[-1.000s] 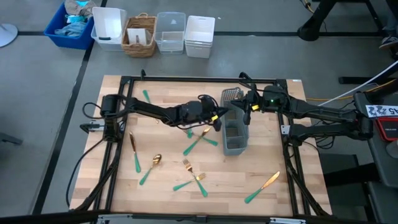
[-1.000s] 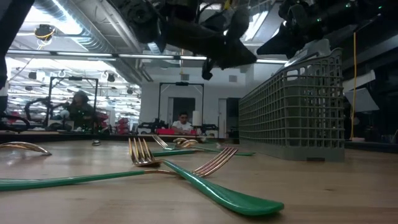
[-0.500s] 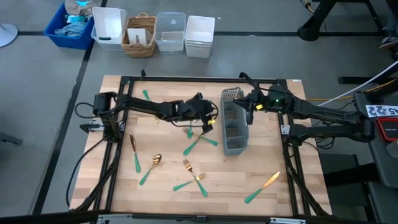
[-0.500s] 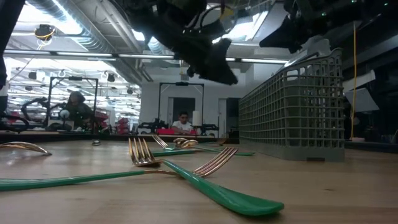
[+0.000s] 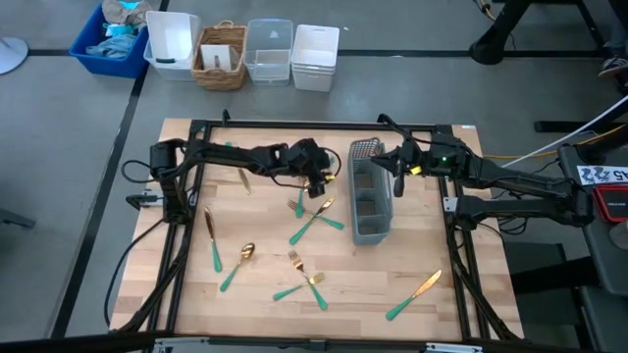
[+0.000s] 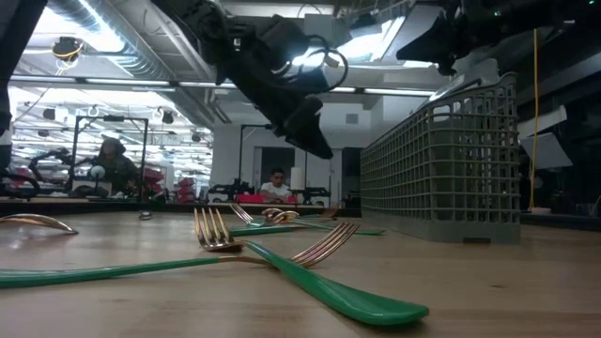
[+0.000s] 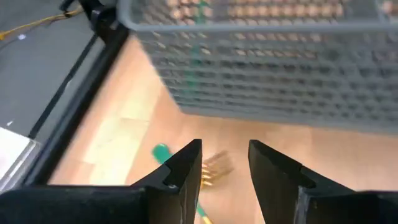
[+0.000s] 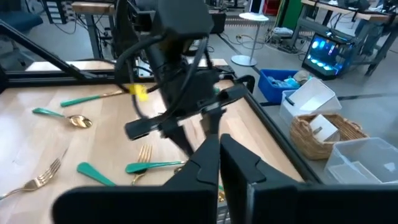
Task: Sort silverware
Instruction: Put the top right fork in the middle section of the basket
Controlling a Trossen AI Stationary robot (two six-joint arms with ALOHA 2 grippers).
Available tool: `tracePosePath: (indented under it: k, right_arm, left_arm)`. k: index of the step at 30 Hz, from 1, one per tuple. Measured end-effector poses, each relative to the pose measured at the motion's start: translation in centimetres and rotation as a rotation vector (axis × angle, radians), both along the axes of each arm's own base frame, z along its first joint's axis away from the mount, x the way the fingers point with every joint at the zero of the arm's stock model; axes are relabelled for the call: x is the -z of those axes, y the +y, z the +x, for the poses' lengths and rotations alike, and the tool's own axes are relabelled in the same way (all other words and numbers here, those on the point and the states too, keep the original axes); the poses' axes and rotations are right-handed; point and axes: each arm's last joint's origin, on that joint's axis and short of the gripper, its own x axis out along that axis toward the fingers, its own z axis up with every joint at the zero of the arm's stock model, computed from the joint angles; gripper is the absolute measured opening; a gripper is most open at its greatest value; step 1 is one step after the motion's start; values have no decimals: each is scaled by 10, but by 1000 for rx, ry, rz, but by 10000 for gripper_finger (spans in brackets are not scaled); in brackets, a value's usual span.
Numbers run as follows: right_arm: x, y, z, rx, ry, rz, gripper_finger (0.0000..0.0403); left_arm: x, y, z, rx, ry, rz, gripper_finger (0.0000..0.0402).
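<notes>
The left tool (image 5: 321, 183) hovers open and empty above a fork (image 5: 300, 204) mid-desk, handle running toward the far edge; the right tool (image 5: 397, 169), fingers together, waits over the caddy (image 5: 370, 218).

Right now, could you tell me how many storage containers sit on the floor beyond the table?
5, in one row, left to right: blue bin, white tub, wicker basket, clear tub, second white tub. More may lie outside the picture.

Right claw (image 8: 219, 163) closed; forks (image 8: 144, 163), spoon (image 8: 65, 117) on table (image 8: 112, 143).
</notes>
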Motion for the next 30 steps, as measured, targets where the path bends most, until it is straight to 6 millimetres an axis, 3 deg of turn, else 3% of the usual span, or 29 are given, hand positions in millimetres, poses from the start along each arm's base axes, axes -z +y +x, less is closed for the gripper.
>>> tracePosePath:
  k: [7, 11, 22, 30]
  right_arm:
    - [-1, 0, -1, 9, -6, -4, 100]
    - [-11, 3, -9, 10, -24, -11, 125]
    - [-59, 16, -47, 10, -74, -28, 129]
    - [-65, 24, -71, 11, -111, -40, 129]
  left_arm:
    - [15, -13, 7, 52, 42, 5, 149]
    - [33, -12, 13, 47, 69, 8, 160]
    - [66, -2, 25, -4, 86, 149, 162]
    - [77, 10, 24, -20, 104, 155, 162]
